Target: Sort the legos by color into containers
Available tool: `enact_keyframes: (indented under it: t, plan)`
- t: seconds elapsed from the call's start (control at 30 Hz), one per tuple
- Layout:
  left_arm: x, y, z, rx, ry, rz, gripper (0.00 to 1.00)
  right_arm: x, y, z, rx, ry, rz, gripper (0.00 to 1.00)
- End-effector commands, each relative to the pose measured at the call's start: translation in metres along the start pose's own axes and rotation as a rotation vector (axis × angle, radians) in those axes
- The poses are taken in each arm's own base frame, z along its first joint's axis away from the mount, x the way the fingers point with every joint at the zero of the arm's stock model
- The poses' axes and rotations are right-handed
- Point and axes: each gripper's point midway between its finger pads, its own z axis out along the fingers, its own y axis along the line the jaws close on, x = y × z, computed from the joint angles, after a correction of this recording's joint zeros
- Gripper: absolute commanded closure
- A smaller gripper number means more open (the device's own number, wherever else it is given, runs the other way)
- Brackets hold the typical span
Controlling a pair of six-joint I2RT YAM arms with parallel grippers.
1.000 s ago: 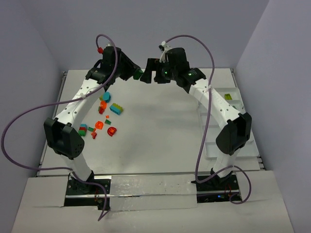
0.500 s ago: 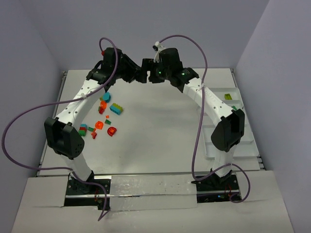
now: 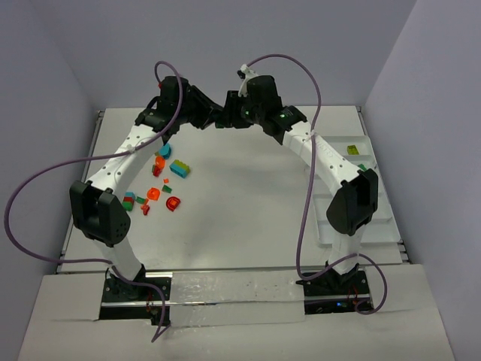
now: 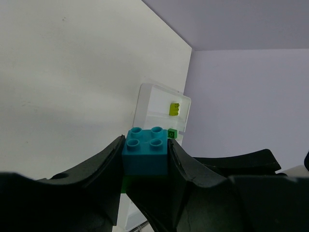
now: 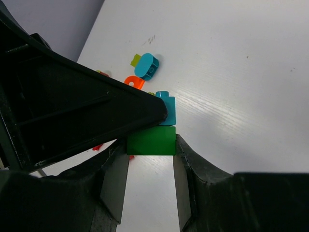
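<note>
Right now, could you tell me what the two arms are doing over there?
The left claw grips a small teal-blue plastic toy brick stacked on a green plastic brick. The right claw pinches that green brick, so they look set to pull the pair apart. More loose bricks lie on the table, and the long white divided plastic tray holds a couple.

Smooth, faintly glossy plastic forms the teal brick (image 4: 145,150) and the green brick (image 5: 150,140), matt black plastic the right gripper (image 5: 150,145), smooth white plastic the tray (image 4: 154,101), and the white table (image 5: 231,72) looks matt with a fine streaky grain.
</note>
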Motion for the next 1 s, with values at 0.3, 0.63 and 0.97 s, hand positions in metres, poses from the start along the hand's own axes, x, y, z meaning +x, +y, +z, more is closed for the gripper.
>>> enact_keyframes:
  t: [0.3,0.63,0.97]
  plan:
    - [-0.104,0.051,-0.019,-0.091,-0.231,-0.031,1.0,-0.01,0.008,-0.074,-0.059,-0.09,-0.138,1.0]
    - [-0.063,0.046,-0.04,0.01,-0.088,0.583,1.0,0.05,-0.123,-0.199,0.171,0.073,-0.298,1.0]
    - [0.032,0.072,-0.05,0.163,0.101,1.054,1.0,0.122,-0.237,-0.266,0.459,0.329,-0.33,1.0]
